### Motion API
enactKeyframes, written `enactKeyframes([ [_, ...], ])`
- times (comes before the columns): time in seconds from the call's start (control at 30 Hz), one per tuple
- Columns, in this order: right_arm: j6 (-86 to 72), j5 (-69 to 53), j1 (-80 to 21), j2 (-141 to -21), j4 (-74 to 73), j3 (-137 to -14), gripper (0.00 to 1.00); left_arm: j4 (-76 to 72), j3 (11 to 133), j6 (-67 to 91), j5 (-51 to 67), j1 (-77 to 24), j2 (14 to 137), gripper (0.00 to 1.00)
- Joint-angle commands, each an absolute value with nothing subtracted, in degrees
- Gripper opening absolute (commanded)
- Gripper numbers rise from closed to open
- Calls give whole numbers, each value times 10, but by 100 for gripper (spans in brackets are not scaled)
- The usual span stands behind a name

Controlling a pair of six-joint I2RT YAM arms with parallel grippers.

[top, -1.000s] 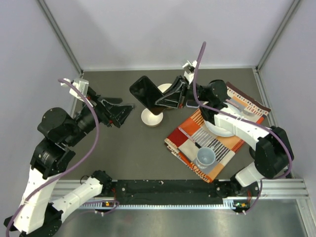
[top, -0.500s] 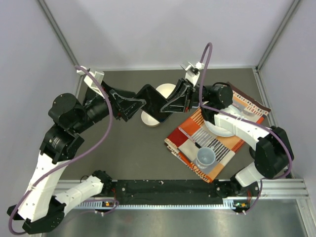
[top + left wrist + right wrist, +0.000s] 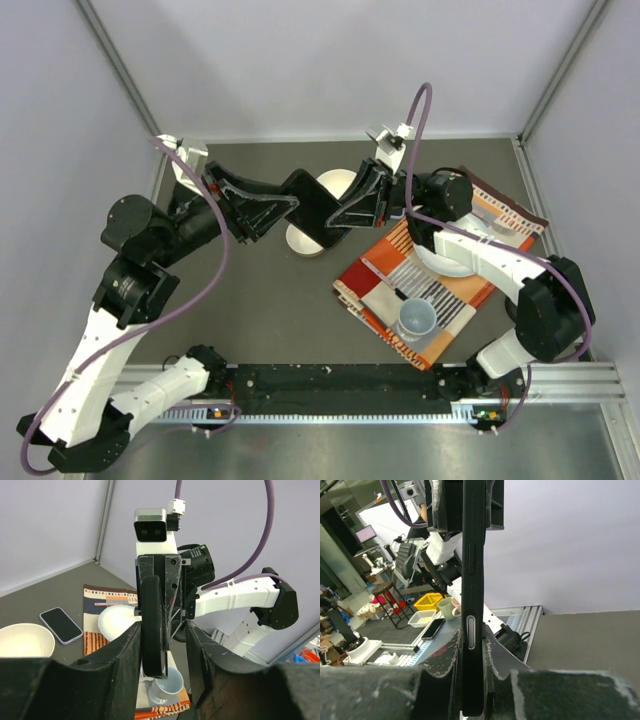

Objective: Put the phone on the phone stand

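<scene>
Right hand is clamped on the phone; in the right wrist view both fingers press flat against the two faces of the handset, which is seen edge-on with its side buttons showing. Left hand has its fingers apart, one on each side of the same phone. In the left wrist view a gap shows between the phone and one finger, while the other finger lies just beside it; contact there cannot be confirmed.

Phone position: raised off the surface, tilted, between the two hands where the arms meet over the far middle of the work area. It hangs above a white bowl.

Other items:
- A second phone lies flat on the surface, near another white bowl.
- A striped mat lies on the right side of the surface.
- The mat carries a white plate and a pale cup.
</scene>
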State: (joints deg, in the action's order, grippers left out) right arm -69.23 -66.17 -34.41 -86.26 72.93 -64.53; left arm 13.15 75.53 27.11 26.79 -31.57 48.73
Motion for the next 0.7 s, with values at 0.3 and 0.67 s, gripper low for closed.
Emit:
enactKeyframes([
  [0.3, -661, -625, -341, -839, 703, -679, 20, 125, 778, 275, 200, -314, 509, 0],
  [0.67, -330, -496, -222, -756, 222, -659, 99, 270, 808, 180, -108, -238, 523, 0],
])
